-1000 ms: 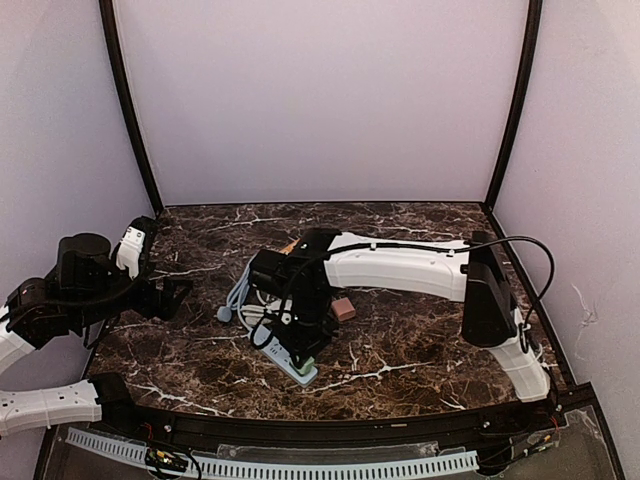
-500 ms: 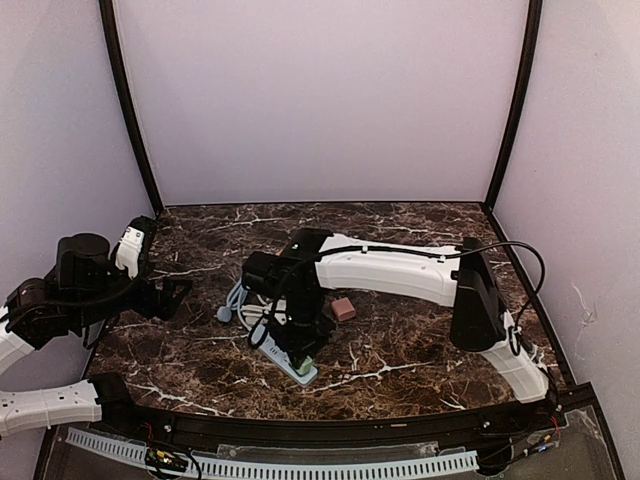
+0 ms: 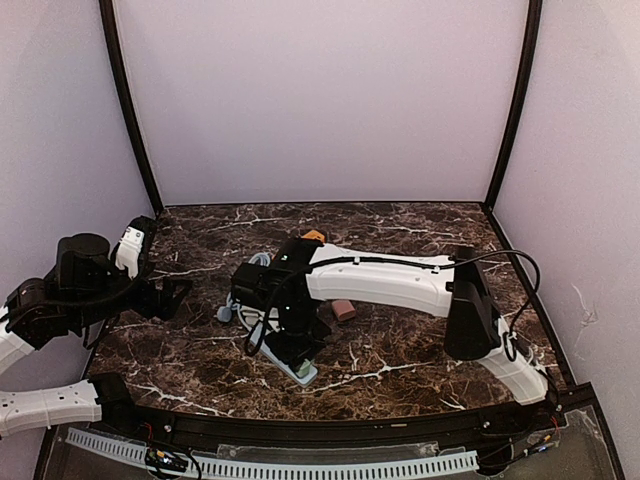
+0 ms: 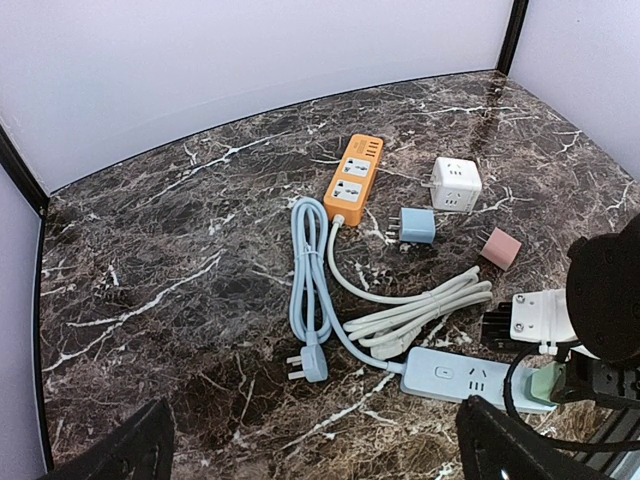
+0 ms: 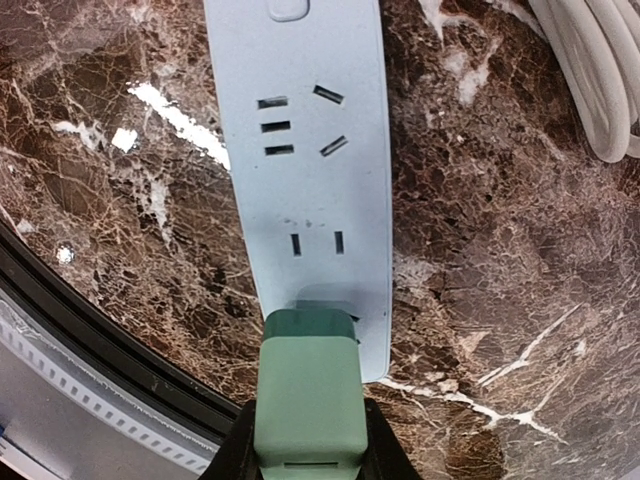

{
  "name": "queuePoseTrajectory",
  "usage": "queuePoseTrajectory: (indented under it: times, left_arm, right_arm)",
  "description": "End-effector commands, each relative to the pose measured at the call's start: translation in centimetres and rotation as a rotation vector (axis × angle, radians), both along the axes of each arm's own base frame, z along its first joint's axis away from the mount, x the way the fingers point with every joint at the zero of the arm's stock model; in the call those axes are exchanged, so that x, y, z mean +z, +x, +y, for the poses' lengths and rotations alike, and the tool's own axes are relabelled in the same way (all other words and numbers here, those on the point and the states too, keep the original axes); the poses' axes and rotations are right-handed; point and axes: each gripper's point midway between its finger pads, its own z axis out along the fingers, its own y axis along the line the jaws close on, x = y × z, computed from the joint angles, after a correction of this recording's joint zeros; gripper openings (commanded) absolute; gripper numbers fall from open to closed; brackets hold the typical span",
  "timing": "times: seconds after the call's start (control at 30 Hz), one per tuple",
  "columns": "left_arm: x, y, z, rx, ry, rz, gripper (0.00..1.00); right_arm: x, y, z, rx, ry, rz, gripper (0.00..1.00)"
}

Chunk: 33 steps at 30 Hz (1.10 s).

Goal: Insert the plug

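**Green plug held over the near end of the blue strip**

Green is what catches the eye: the right gripper (image 5: 308, 442) has its fingers pressed against both sides of a green plug (image 5: 308, 395), pinching it firmly. The plug sits at the near end of the pale blue power strip (image 5: 310, 170), just past the strip's two-slot socket (image 5: 317, 243). Its head overlaps the strip's end, and its prongs are hidden, so I cannot tell whether they have entered any slots.

The left gripper (image 4: 318, 432) hangs back at the left of the marble table (image 3: 420, 230), fingers spread wide and holding nothing.

To my eye the insertion itself is in hand, near its end. The next move calls for letting go of the plug at the strip's end. The strip lies loose on the table, so a skewed push could slide it rather than seat the plug.
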Motion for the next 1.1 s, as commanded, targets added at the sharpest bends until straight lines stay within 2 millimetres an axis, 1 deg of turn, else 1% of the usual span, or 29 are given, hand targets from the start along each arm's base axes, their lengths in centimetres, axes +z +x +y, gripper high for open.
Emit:
queuePoseTrajectory:
  times: [0.0, 0.17, 0.4, 0.53, 0.6, 0.73, 0.97, 1.0, 1.07]
  left_arm:
    - [-0.5, 0.1, 0.3, 0.008, 0.016, -0.002, 0.99]
    - [-0.5, 0.1, 0.3, 0.01, 0.016, -0.002, 0.99]
    - [-0.4, 0.1, 0.3, 0.008, 0.012, -0.005, 0.99]
    - [-0.5, 0.1, 0.3, 0.006, 0.013, -0.004, 0.99]
    - [-0.5, 0.1, 0.3, 0.006, 0.014, -0.004, 0.99]
    - [-0.5, 0.1, 0.3, 0.005, 0.013, -0.004, 0.99]
    - [-0.5, 0.0, 0.2, 0.001, 0.014, -0.003, 0.99]
    - [-0.5, 0.0, 0.2, 0.001, 0.013, -0.004, 0.99]
    - [-0.5, 0.0, 0.2, -0.002, 0.013, -0.003, 0.99]
  right_arm:
    - [-10.0, -2.6, -1.7, 0.005, -0.206, 0.063, 0.0]
    - [-10.8, -2.4, -1.4, 0.022, -0.203, 0.052, 0.0]
    - [-12.8, -3.2, -1.5, 0.075, -0.229, 0.089, 0.0]
    - [-13.2, -3.4, -1.8, 0.096, -0.241, 0.09, 0.0]
    - [-13.0, -3.3, -1.8, 0.09, -0.237, 0.086, 0.0]
    - [-11.8, -3.0, -1.3, 0.092, -0.208, 0.063, 0.0]
    - [-8.5, -1.8, -0.3, 0.058, -0.111, 0.013, 0.01]
    - [-8.0, -1.6, -0.3, 0.046, -0.104, 0.007, 0.1]
    - [-6.8, -1.1, -0.3, 0.027, -0.09, -0.016, 0.42]
